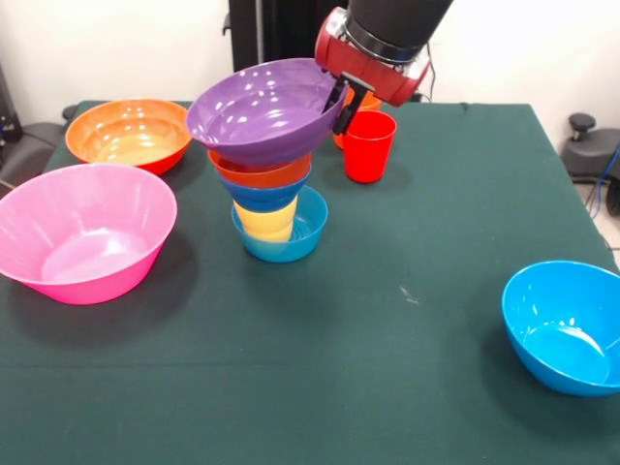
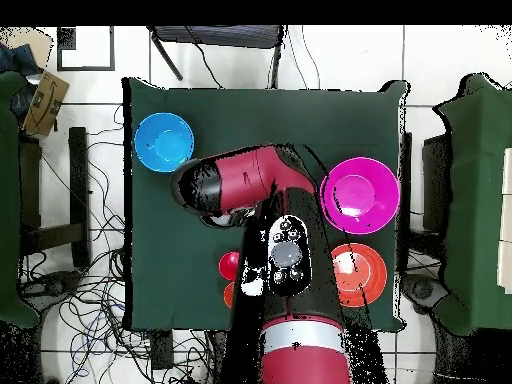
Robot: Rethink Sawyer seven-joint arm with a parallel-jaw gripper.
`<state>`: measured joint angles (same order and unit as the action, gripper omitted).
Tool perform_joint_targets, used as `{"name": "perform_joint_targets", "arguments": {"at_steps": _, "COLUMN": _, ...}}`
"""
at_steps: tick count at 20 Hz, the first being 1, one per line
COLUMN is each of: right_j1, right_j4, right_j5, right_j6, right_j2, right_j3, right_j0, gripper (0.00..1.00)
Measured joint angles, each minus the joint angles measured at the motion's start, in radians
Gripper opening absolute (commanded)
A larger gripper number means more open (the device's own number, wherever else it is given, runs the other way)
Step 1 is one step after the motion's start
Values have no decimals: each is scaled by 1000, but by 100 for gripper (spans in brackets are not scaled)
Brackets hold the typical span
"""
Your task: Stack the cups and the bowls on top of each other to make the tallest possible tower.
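Purple bowl held tilted atop the tower

The large pink bowl [image 1: 85, 232] and large orange bowl [image 1: 129, 133] sit left of the tower [image 1: 274, 194]; the bright blue bowl [image 1: 565, 326] sits near right. The gripper [image 1: 344, 105] is clamped on the purple bowl [image 1: 263, 111], above a small orange bowl, blue bowls and yellow cup [image 1: 264, 222]. The red cup [image 1: 369, 145] stands behind.
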<state>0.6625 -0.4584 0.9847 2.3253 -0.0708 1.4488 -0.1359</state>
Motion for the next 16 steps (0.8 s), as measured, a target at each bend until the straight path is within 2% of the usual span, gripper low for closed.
{"name": "perform_joint_targets", "arguments": {"at_steps": 16, "right_j1": -1, "right_j4": 0, "right_j5": -2, "right_j6": 0, "right_j2": 17, "right_j3": 0, "right_j0": 2, "gripper": 0}}
